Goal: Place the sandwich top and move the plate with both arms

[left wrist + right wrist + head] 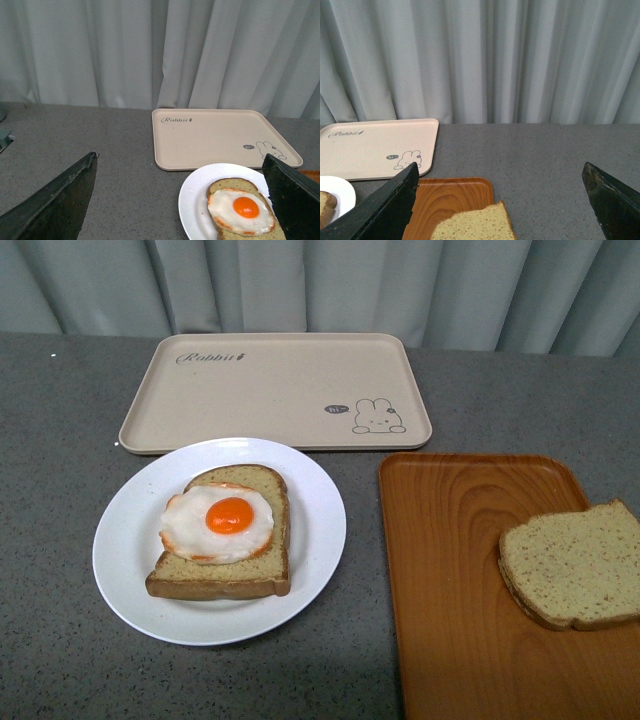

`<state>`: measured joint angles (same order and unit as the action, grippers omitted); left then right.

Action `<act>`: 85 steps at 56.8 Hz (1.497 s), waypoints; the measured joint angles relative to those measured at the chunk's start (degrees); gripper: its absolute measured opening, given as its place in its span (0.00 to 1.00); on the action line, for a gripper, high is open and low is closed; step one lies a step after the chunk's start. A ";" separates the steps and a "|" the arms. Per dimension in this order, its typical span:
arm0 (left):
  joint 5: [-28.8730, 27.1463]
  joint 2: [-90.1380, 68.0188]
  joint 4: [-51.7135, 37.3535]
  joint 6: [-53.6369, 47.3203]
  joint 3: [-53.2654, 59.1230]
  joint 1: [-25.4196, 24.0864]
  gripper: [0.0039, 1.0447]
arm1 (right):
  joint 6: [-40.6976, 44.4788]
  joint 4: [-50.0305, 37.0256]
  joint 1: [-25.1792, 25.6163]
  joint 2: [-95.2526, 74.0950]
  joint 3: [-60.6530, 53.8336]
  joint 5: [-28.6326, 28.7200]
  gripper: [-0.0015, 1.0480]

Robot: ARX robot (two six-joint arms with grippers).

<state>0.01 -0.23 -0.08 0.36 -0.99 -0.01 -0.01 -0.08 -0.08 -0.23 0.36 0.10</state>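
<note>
Orange wood-grain tray, nearest the front camera at right, carries the sandwich top near its right edge. Beside it on the grey table, the white plate holds a bread slice bearing a fried egg; a beige rabbit-print tray lies just behind. Left hand and right hand, each with fingers spread wide, grip nothing above the table.

Two trays, two slices, plate, egg

Left end effector and right end effector spread wide.
</note>
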 joint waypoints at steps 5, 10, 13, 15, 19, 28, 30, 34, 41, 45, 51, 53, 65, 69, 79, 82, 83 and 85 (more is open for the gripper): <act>0.00 0.00 0.00 0.00 0.00 0.00 0.94 | 0.00 0.00 0.00 0.00 0.00 0.00 0.91; 0.00 0.00 0.00 0.00 0.00 0.00 0.94 | -0.02 0.00 0.00 0.00 -0.02 -0.02 0.91; 0.00 0.00 0.00 0.02 0.00 0.00 0.94 | 0.00 0.00 0.00 0.00 -0.02 0.00 0.91; 0.00 0.00 0.00 0.00 0.00 0.00 0.94 | 0.00 0.00 0.00 0.00 0.00 0.00 0.91; 0.00 0.00 0.00 0.00 0.00 0.00 0.94 | 0.00 0.00 0.00 0.00 -0.02 0.00 0.91; 0.00 0.00 0.00 0.00 0.00 0.00 0.94 | 0.00 0.00 0.00 0.00 0.00 -0.02 0.91; 0.00 0.00 0.00 0.02 0.00 0.00 0.94 | 0.00 0.00 0.00 0.00 0.00 0.00 0.91; 0.00 0.00 0.00 0.00 0.00 0.00 0.94 | 0.00 0.00 0.00 0.00 0.00 0.00 0.91; 0.00 0.00 0.00 0.00 0.00 0.00 0.94 | 0.00 0.00 0.00 0.00 -0.02 0.00 0.91; 0.00 0.00 0.00 0.02 0.00 0.00 0.94 | -0.02 0.00 0.00 0.00 0.00 0.00 0.91; 0.00 0.00 0.00 0.00 0.00 0.00 0.94 | 0.00 0.00 0.00 0.00 0.00 0.00 0.91; 0.00 0.00 0.00 0.00 0.00 0.00 0.94 | 0.00 -0.02 0.00 0.00 -0.02 0.00 0.91; -0.02 0.00 0.02 0.00 0.00 0.00 0.94 | 1.84 8.81 -4.13 -7.87 2.86 -12.00 0.91; 0.00 0.00 0.02 0.00 0.00 0.00 0.94 | 1.33 7.50 -2.38 -12.35 2.99 -9.86 0.91; -0.02 0.00 0.04 0.00 0.00 0.00 0.94 | 0.20 -7.78 8.48 -34.77 6.64 0.74 0.91; -0.02 0.00 0.04 0.00 0.00 0.00 0.94 | -0.11 -12.24 12.15 -44.85 9.97 3.89 0.91; -0.02 0.00 0.04 0.00 0.00 0.00 0.94 | -0.13 -12.76 12.70 -46.58 10.58 4.37 0.91; -0.02 0.00 0.04 0.00 0.00 0.00 0.94 | -0.09 -13.70 14.45 -53.37 13.25 5.81 0.91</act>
<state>-0.01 -0.23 -0.03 0.36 -0.99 -0.01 -0.10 -13.78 14.37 -53.60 13.61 5.91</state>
